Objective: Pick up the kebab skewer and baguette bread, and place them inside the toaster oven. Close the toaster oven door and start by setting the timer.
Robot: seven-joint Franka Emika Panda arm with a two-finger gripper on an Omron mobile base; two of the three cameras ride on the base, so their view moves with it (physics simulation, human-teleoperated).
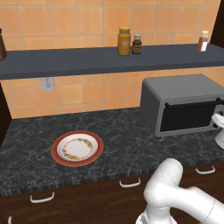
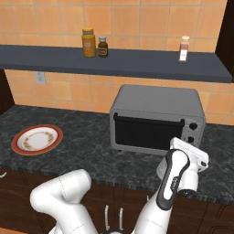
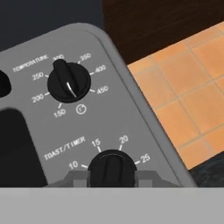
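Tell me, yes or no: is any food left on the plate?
No. The plate on the counter shows just its patterned face.

one toaster oven [image 2: 155, 119] with two knobs [image 3: 68, 82], one plate [image 1: 77, 148], four shelf bottles [image 2: 89, 42], one wall outlet [image 1: 47, 83].

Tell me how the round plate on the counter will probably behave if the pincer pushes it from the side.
The plate lies flat and low on the dark counter, so it would likely slide, not tip. It looks glazed, probably slippery and breakable if it goes over the edge. Its shallow raised rim gives little to grip.
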